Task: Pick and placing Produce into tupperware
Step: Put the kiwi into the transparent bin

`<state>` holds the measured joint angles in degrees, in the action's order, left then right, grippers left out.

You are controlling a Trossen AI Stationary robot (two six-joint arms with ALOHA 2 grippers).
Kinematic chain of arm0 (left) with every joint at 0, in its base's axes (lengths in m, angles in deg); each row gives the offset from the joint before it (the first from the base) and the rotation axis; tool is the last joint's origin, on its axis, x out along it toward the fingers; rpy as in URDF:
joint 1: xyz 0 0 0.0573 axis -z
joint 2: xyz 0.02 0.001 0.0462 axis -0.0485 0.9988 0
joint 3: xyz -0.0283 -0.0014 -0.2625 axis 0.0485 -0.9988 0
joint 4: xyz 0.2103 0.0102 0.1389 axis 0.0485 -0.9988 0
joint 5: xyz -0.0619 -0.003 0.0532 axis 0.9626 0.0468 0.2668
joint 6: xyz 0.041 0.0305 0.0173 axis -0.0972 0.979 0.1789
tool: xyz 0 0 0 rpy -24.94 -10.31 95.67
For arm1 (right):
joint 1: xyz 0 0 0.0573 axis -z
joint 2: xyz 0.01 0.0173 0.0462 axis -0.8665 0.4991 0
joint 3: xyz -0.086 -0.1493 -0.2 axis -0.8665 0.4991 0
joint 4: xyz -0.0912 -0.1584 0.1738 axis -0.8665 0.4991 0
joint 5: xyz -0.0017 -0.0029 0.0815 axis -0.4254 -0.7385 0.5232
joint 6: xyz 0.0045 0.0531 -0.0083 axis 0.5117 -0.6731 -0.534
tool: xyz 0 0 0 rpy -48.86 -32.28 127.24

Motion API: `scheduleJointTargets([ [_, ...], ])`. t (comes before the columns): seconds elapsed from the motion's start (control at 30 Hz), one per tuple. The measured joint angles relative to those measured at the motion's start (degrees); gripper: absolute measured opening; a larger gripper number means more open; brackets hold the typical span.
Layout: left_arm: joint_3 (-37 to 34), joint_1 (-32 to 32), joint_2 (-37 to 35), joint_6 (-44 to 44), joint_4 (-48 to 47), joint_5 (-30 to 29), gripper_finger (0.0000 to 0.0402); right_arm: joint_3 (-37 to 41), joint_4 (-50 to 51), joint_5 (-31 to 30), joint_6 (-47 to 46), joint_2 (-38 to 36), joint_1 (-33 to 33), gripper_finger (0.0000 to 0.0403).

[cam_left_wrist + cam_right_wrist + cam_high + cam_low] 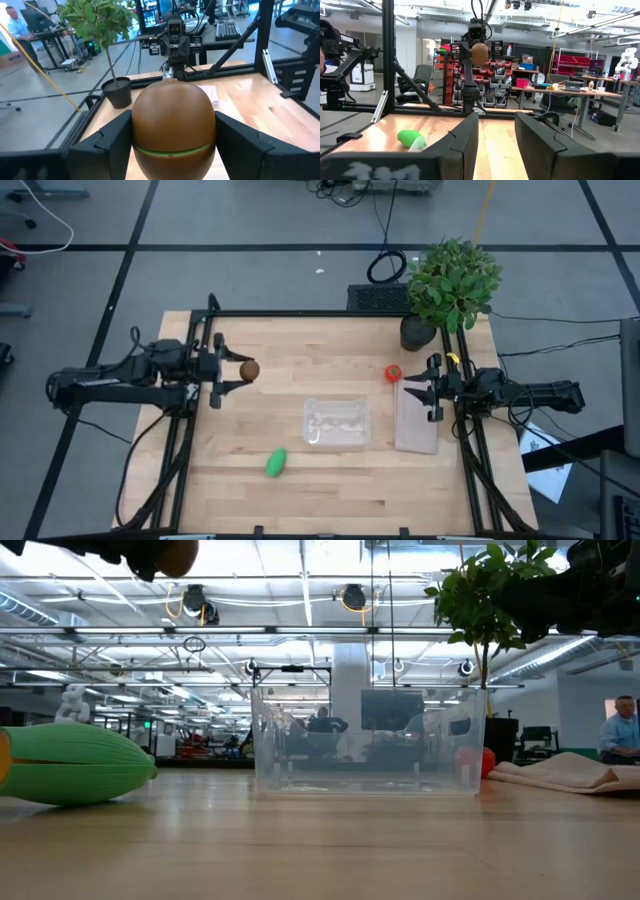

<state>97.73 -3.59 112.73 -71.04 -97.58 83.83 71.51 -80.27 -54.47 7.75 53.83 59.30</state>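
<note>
the left gripper (236,373) is clenched on the brown round kiwi-like ball (248,370), holding it up off the pale wooden table (330,480) near the left edge; in the left wrist view the ball (173,125) sits squeezed between the two dark fingers (107,142), filling the gap. the small clear shallow plastic tupperware (337,423) stands empty near the middle of the table, well apart from the held ball. the bright green oblong piece (276,463) lies on the wood in front of the tub, to its left, and the small red tomato-like ball (393,372) rests beyond it, just beside the flat whitish rectangular panel (417,418). the right gripper (432,392) waits at the table's right edge over that panel, its fingers spread apart and holding nothing. a leafy green potted plant (452,280) stands at the far right corner.

the kiwi looks like a light, hard, smooth toy, so it likely rolls and could slip if pinched off-centre; the current hold across its widest part seems the safest. the green piece would probably be best taken across its narrow middle, the tomato straight across its width. the tub looks thin and light, so it may slide if knocked; a release from low above its middle seems wise.
</note>
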Motion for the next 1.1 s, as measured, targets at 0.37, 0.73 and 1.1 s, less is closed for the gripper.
scheduleJointTargets([
  [0.37, -13.1, 0.0, -2.7, -0.7, 15.1, 2.9, 0.0239, 0.0, 0.0, 0.0, 0.3, 0.0, 0.0, 0.0121],
  [0.73, -19.0, 0.0, -3.9, 0.2, 21.8, 3.1, 0.0239, 0.0, 0.0, 0.0, 0.3, 0.0, 0.0, 0.0121],
  [1.1, -22.3, 0.0, -3.9, -0.2, 26.8, 3.0, 0.0239, 0.0, 0.0, 0.0, 0.3, 0.0, 0.0, 0.0121],
])
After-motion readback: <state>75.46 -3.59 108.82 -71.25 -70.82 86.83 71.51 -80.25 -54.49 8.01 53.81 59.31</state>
